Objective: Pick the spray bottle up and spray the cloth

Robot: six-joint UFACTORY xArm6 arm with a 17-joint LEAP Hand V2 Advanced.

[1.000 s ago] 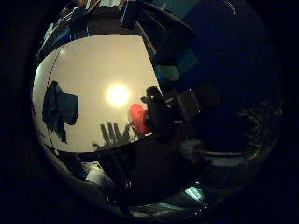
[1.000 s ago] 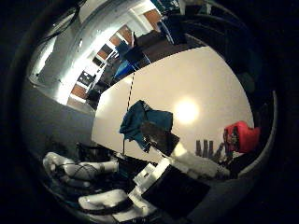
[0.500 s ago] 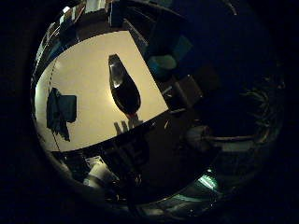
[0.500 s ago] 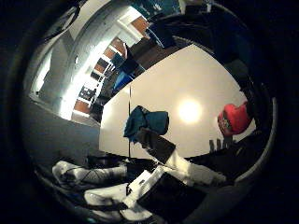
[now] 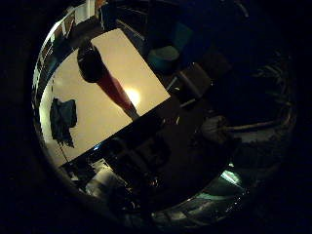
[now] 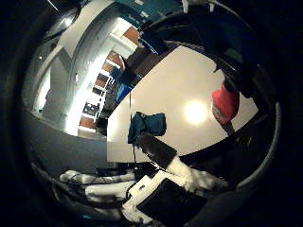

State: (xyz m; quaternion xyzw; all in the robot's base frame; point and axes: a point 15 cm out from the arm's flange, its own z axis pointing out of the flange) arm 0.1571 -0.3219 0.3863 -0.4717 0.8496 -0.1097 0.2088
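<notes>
Spray bottle (image 6: 226, 105) standing on table (image 5: 141, 73), now closer than before.
Beside fingers (image 6: 189, 177); grasp cannot be told; cloth (image 6: 147, 125) unsprayed beyond.

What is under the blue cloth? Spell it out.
The blue cloth lies crumpled on the white table, with bare tabletop around it. Anything beneath its folds is covered. The red spray bottle stands apart from it.

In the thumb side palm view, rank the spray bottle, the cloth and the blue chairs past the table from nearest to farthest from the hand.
1. Spray bottle, red, close by the palm.
2. Cloth, lying on the table.
3. Blue chairs, beyond the table's far edge.
</notes>
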